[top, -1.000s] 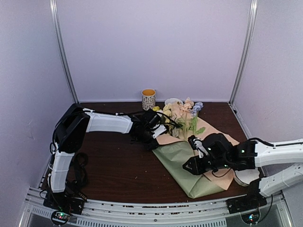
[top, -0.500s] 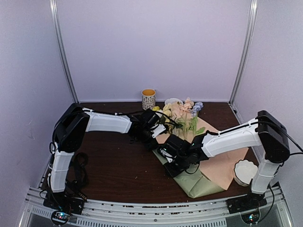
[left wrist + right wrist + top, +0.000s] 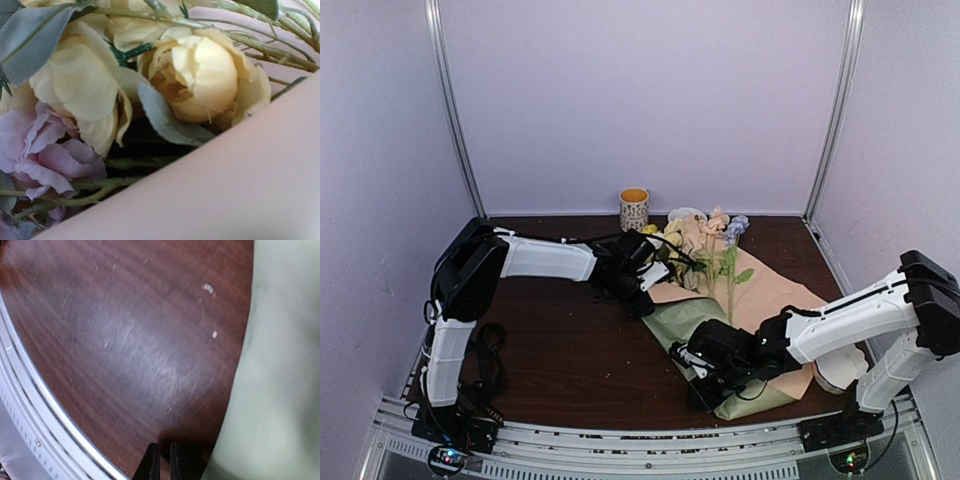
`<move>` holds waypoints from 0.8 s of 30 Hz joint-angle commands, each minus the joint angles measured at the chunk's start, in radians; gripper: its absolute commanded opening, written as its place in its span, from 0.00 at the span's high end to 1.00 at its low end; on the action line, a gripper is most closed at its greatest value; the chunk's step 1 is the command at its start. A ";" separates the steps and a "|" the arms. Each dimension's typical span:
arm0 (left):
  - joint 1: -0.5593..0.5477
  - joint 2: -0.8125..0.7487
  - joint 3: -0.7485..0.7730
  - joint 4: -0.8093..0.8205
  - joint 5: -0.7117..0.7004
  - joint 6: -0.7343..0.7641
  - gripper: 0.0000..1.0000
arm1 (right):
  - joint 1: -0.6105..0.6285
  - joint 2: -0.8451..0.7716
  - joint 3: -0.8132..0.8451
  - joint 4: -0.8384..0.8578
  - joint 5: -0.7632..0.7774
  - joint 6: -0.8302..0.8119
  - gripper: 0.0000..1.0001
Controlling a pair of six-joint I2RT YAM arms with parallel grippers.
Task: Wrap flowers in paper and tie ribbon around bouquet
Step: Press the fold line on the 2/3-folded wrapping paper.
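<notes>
On the table (image 3: pixel 570 350), toward its far middle, flowers (image 3: pixel 720 245) lie on paper (image 3: pixel 775 300), peach face up, with its near-left part folded over to show sage-green. Left gripper (image 3: pixel 646 290) sits at the paper's left edge by the blooms; its jaws are hidden, so I cannot tell their width. Right gripper (image 3: pixel 164 462) is at the green fold's near-left edge, fingers almost together, nothing visible between them.

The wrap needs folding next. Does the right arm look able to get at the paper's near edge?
Likely yes: the right gripper sits right beside the paper, with only bare table between.
</notes>
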 commanded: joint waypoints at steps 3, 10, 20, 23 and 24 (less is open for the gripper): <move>0.006 0.045 -0.040 -0.044 0.006 0.026 0.44 | -0.005 -0.131 -0.007 -0.046 -0.107 -0.011 0.91; 0.006 0.045 -0.040 -0.044 0.028 0.018 0.44 | -0.165 0.032 0.219 -0.086 0.028 -0.152 0.92; 0.008 0.046 -0.044 -0.041 0.049 0.015 0.44 | -0.179 0.341 0.522 -0.263 0.246 -0.284 0.93; 0.011 0.046 -0.047 -0.042 0.050 0.017 0.44 | -0.178 0.341 0.492 -0.263 0.270 -0.280 0.93; 0.013 0.047 -0.047 -0.042 0.051 0.018 0.44 | -0.178 0.338 0.474 -0.259 0.272 -0.275 0.93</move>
